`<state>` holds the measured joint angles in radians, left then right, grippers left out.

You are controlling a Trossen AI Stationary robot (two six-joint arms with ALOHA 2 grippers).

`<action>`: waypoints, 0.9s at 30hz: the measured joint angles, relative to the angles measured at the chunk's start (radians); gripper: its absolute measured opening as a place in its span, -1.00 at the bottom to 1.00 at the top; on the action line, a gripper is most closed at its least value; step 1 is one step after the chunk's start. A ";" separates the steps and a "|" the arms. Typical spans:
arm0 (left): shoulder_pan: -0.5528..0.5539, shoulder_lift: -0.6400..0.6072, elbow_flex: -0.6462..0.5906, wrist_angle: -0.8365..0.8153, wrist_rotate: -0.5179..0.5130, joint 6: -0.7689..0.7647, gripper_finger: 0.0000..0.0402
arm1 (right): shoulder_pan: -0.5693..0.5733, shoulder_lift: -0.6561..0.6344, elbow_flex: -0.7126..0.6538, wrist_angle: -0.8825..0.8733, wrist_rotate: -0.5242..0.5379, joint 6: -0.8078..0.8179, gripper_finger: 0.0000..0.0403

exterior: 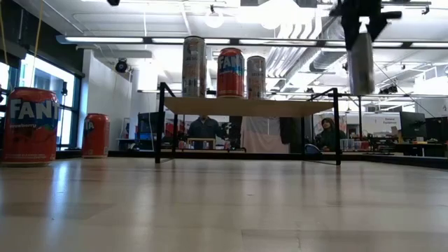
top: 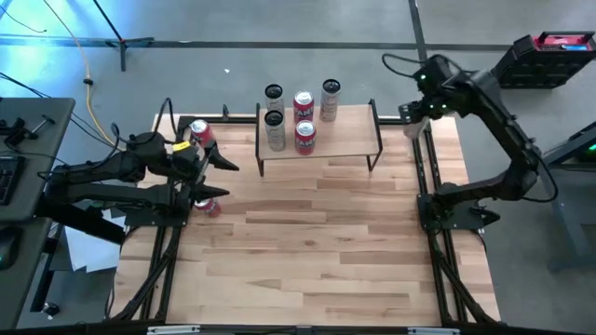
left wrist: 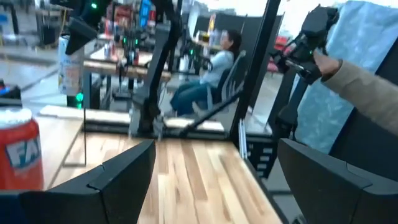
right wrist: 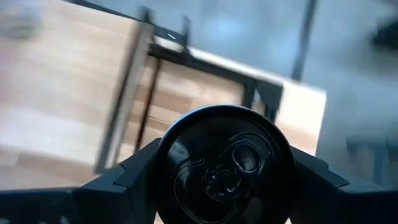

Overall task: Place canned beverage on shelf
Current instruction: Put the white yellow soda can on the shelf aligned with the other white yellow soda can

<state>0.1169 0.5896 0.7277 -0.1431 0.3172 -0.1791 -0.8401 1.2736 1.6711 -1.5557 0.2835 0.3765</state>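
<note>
While the right claw [right wrist: 221, 171] hangs in the air just off the far right corner of the table [top: 317, 251], its two dark fingers are closed on a silver can [exterior: 361, 61], which it grips by the sides below the top; the right wrist view looks straight down on the can's dark lid, with a finger pressed to either side. In the low view that can is held up well clear of the table surface, higher than the plank top of the shelf [top: 349, 140] and just beyond the shelf's right-hand end. The shelf stands at the far middle of the table, its light wooden top carried on thin black legs. Five cans are grouped at its left half and rear: a silver can in front [top: 275, 129] and a red can [top: 304, 137] stand on the plank, while another silver can [top: 273, 96], a second red can [top: 303, 105] and a third silver can [top: 330, 98] stand at or just behind its far edge; whether those three rest on the plank cannot be told. The left claw [top: 221, 179] hovers over the left side of the table with its jaws spread wide and nothing between them. A red Fanta can [top: 200, 132] stands just behind it near the table's left edge, and another red can [top: 209, 206] stands close in front of it. In the room beyond, a person sits on a chair [left wrist: 214, 62].
</note>
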 joint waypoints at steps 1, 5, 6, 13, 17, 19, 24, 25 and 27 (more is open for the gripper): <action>0.000 0.000 0.000 0.018 0.000 0.000 0.63 | 0.012 0.000 0.032 -0.002 -0.009 -0.044 0.23; 0.000 0.000 0.000 0.078 0.000 0.034 0.63 | 0.065 0.004 0.137 0.006 -0.055 -0.201 0.23; 0.000 0.000 0.000 0.088 0.000 0.051 0.63 | 0.079 0.005 0.159 0.004 -0.057 -0.236 0.23; 0.000 0.000 0.000 0.220 0.000 0.102 0.63 | 0.184 0.043 0.298 0.044 -0.155 -0.465 0.23; 0.001 0.012 0.000 0.274 0.000 0.103 0.63 | 0.238 0.123 0.361 0.102 -0.305 -0.572 0.23; 0.001 0.019 0.000 0.300 -0.012 0.103 0.63 | 0.263 0.175 0.391 0.103 -0.367 -0.633 0.24; 0.002 0.028 0.002 0.322 -0.111 0.087 0.63 | 0.293 0.313 0.490 0.098 -0.417 -0.744 0.24; 0.002 0.028 0.002 0.322 -0.126 0.087 0.63 | 0.292 0.339 0.510 0.089 -0.417 -0.755 0.24; 0.002 0.029 0.002 0.321 -0.144 0.087 0.63 | 0.290 0.392 0.543 0.070 -0.420 -0.769 0.24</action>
<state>0.1184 0.6182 0.7300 0.1775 0.1731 -0.0918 -0.5499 1.6658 2.2143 -1.4855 -0.1365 -0.3921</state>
